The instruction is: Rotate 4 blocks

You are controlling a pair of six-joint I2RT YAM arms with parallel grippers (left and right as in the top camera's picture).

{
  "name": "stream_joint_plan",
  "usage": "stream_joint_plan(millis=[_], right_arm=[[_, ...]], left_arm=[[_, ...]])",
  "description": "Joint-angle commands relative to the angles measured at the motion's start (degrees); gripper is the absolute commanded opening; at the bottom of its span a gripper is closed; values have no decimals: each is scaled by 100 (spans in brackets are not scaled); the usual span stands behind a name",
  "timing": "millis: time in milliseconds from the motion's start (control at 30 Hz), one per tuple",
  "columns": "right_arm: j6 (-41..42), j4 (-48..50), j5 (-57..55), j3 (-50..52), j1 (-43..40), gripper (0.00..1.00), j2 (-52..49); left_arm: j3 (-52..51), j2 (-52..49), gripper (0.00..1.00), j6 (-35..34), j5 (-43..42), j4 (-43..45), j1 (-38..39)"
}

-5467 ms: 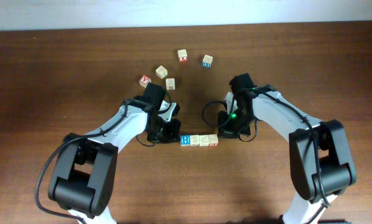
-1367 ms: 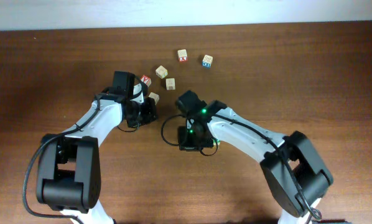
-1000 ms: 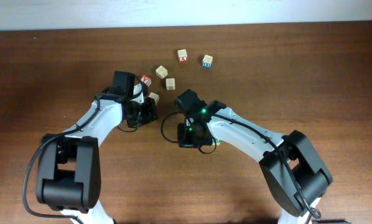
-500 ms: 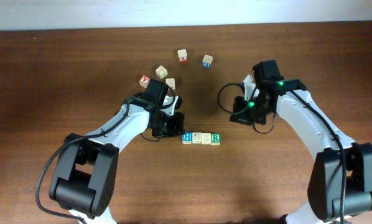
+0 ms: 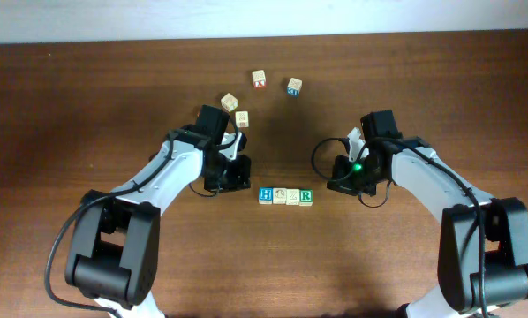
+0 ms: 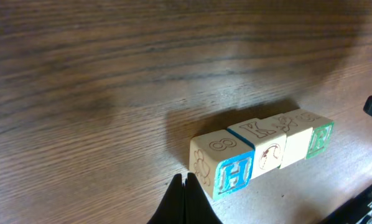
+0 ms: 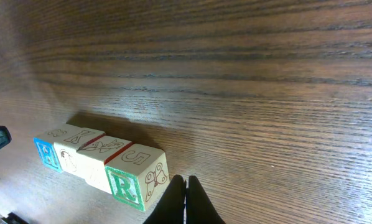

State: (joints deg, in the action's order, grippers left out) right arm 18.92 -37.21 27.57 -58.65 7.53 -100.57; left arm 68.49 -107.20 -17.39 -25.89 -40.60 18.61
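Bench (image 5: 87, 106): dark brown wood, grain runs along frame width. Loose cubes sit in upper centre of overhead view, well apart from the row. Red-faced cube (image 5: 259, 79) is topmost, w/ blue-marked cube (image 5: 294, 86) just right of it. Tilted pale cube (image 5: 230, 102) lies lower left of those, and another pale cube (image 5: 242, 118) is just below it, near the wrist of left arm (image 5: 171, 166). Blocks (image 5: 285, 196): four in a tight straight row, centre of overhead view a little below mid-height, neighbours touching, flat on bench. H block (image 5: 265, 195) is at frame-left end, R block (image 5: 305, 196) at frame-right end, w/ two faint-marked ones betw. All are pale wood. H is blue and R is green. In wrist views, thin red and blue edge lines show on top faces, plus faint brown line drawings and a "K". Left pincer (image 6: 185, 190): fingers pressed together, gripping nothing. Its tips are at bottom centre of its wrist view, close beside the lower corner of the H end; can't tell if touching. In overhead view it sits upper left of the row. Right pincer (image 7: 185, 190): closed tight, empty. Its tips are at bottom centre of its wrist view, near the R block corner, w/ a sliver of bench betw. In overhead view it is right of the row and a bit higher in frame, w/ a green light on its body.
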Motion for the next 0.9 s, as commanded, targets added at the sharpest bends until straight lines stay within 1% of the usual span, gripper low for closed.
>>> stream_joint_plan(millis=[0, 200, 333, 400, 567, 733, 800, 867], right_arm=[[20, 4, 70, 48, 2, 5, -9], [20, 4, 70, 48, 2, 5, -9], [20, 2, 70, 48, 2, 5, -9], [22, 2, 72, 48, 0, 4, -9], [63, 0, 70, 48, 2, 4, -9], [63, -7, 74, 48, 2, 4, -9], [59, -166, 337, 48, 2, 4, -9], [59, -251, 352, 50, 2, 4, -9]], left_arm=[[-186, 114, 0, -142, 20, 175, 61], [-236, 103, 0, -243, 120, 382, 313], [-247, 103, 0, -297, 201, 402, 310], [-289, 103, 0, -446, 369, 415, 317], [-293, 96, 0, -442, 452, 455, 535], [-293, -11, 0, -446, 400, 474, 535], [-293, -11, 0, -444, 295, 417, 525], [-293, -11, 0, -444, 275, 365, 525]])
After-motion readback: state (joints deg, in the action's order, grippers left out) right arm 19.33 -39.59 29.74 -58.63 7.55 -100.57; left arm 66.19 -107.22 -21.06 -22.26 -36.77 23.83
